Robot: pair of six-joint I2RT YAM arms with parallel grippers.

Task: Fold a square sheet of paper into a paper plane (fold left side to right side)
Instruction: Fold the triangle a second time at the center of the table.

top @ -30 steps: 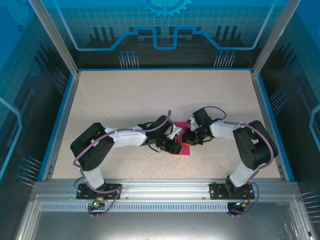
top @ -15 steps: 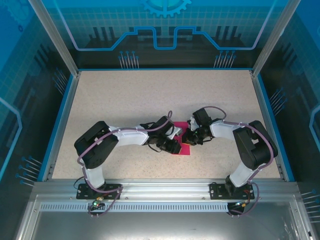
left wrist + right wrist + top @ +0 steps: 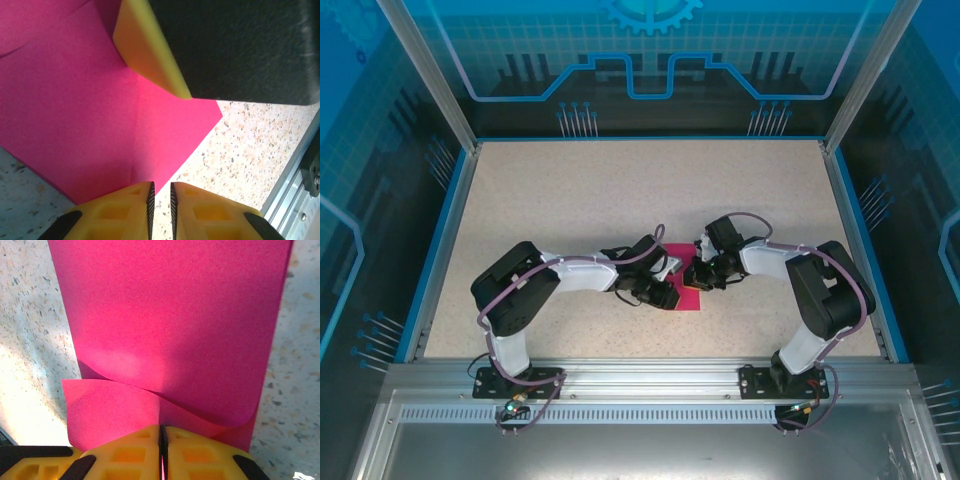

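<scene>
The right gripper (image 3: 163,440) is clamped on the paper's (image 3: 170,315) curled-over edge, apparently holding it in place. The left gripper (image 3: 160,197), jaws nearly together and empty, seems to press the sheet down.

Left arm: bent at elbow, reaching in from lower left toward table centre, wrist low. Left gripper (image 3: 160,197): yellow fingers (image 3: 125,205) nearly together, narrow slit between them, nothing seen clamped in that slit. Right arm: folded back from lower right, forearm angled inward, wrist low and facing the left one. Right gripper (image 3: 163,437): fingers pressed together, pinching the edge of the square sheet of paper (image 3: 170,325).
</scene>
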